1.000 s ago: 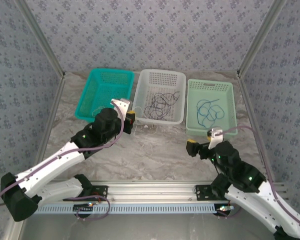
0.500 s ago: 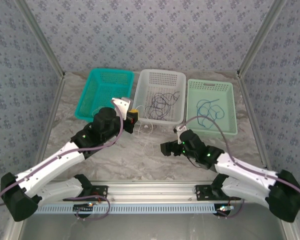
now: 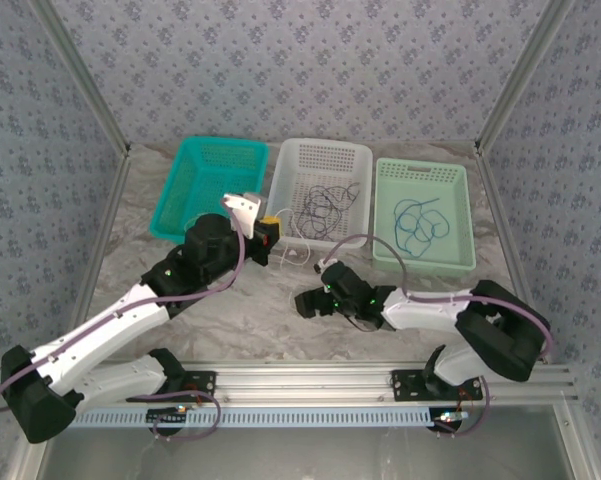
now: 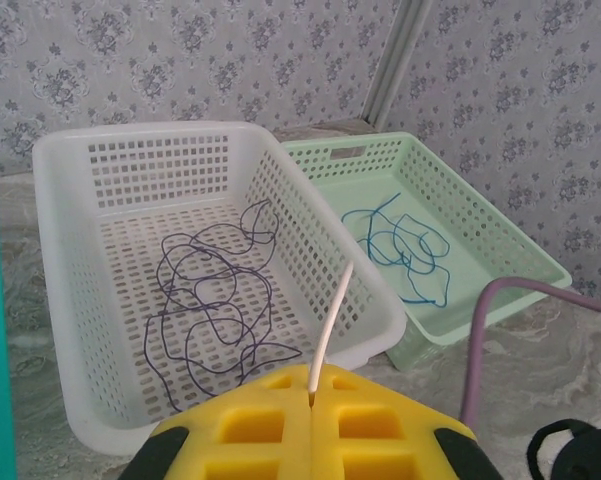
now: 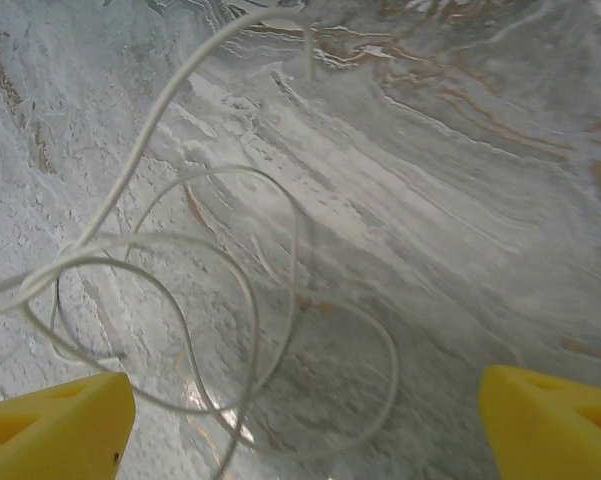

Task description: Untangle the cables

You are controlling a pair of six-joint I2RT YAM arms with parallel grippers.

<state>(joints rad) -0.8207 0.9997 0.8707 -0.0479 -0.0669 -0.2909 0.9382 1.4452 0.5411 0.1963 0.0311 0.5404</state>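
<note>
A pale cable (image 4: 332, 312) is pinched in the left gripper's (image 4: 310, 405) closed jaws. Its loops lie on the table (image 3: 250, 315) under the right gripper (image 5: 300, 420), whose jaws are wide apart. At the far side, the white basket (image 3: 320, 147) holds a dark cable (image 3: 320, 207). The green basket (image 3: 420, 166) to its right holds a blue cable (image 3: 421, 222).

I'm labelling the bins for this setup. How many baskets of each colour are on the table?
teal basket: 1
white basket: 1
pale green basket: 1
Total: 3 baskets
</note>
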